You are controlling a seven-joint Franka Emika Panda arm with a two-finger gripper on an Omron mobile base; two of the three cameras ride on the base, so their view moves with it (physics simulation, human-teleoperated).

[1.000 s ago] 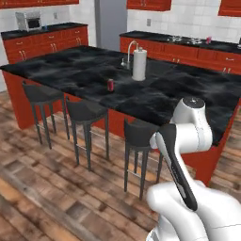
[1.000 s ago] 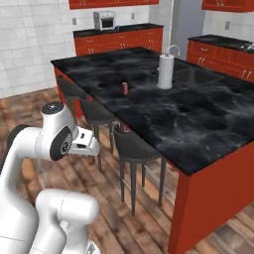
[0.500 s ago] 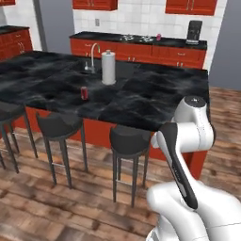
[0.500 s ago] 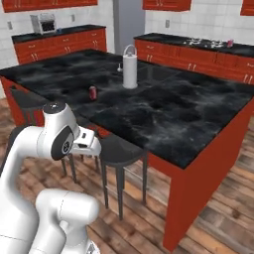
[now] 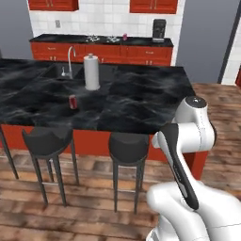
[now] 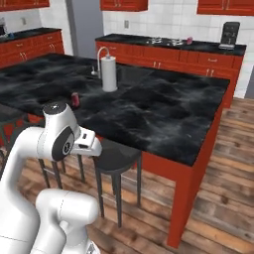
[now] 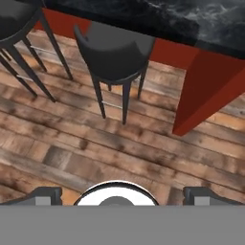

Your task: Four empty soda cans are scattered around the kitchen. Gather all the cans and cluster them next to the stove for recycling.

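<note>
A red soda can (image 5: 72,101) stands upright on the black island counter, also seen in the right base view (image 6: 75,99). On the back counter lies the stove (image 5: 101,38) with a small pink can (image 5: 124,36) just to its right; both appear again in the right base view, stove (image 6: 166,42) and pink can (image 6: 189,40). My gripper (image 7: 127,197) is open with nothing between its tips, pointing down at the wooden floor in front of the island, far from both cans.
A white paper-towel roll (image 5: 91,71) and a sink faucet (image 5: 70,60) stand on the island behind the red can. Black bar stools (image 5: 128,147) (image 7: 117,48) line the island's near side. A coffee machine (image 5: 159,30) sits on the back counter.
The whole scene has slid across both base views, so the base has driven along the island. The arm stays folded and the gripper stays open.
</note>
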